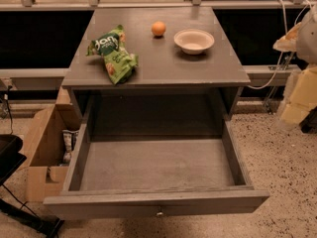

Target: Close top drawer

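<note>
The top drawer of the grey cabinet is pulled far out toward the camera. Its deep box is empty, and the small round metal knob shows at the centre of the flat front panel. The gripper is a pale cream shape at the right edge of the camera view. It hangs beside the cabinet's right side, above the speckled floor, and is apart from the drawer.
On the cabinet top lie a green snack bag, an orange and a white bowl. An open cardboard box stands on the floor at the left. A black object is at the far left.
</note>
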Action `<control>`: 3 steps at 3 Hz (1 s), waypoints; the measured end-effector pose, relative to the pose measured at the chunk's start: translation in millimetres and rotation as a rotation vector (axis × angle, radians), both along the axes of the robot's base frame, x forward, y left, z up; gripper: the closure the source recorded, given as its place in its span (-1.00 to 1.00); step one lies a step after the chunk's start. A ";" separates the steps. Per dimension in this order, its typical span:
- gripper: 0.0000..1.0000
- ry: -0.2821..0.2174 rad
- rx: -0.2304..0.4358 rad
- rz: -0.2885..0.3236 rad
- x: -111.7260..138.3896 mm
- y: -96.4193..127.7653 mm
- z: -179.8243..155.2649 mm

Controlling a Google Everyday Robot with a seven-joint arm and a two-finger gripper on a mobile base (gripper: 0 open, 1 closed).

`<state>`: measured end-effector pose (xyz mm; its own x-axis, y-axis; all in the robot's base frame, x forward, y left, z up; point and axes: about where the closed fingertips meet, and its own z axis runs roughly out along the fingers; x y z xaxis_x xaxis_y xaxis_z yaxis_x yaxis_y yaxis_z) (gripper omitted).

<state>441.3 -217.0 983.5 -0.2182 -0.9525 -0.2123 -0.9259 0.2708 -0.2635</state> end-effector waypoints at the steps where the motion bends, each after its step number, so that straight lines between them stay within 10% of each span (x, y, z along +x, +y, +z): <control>1: -0.73 0.016 0.016 -0.004 -9.6 1.5 -16.7; 3: 0.19 -0.071 0.187 0.016 -81.1 33.3 -78.2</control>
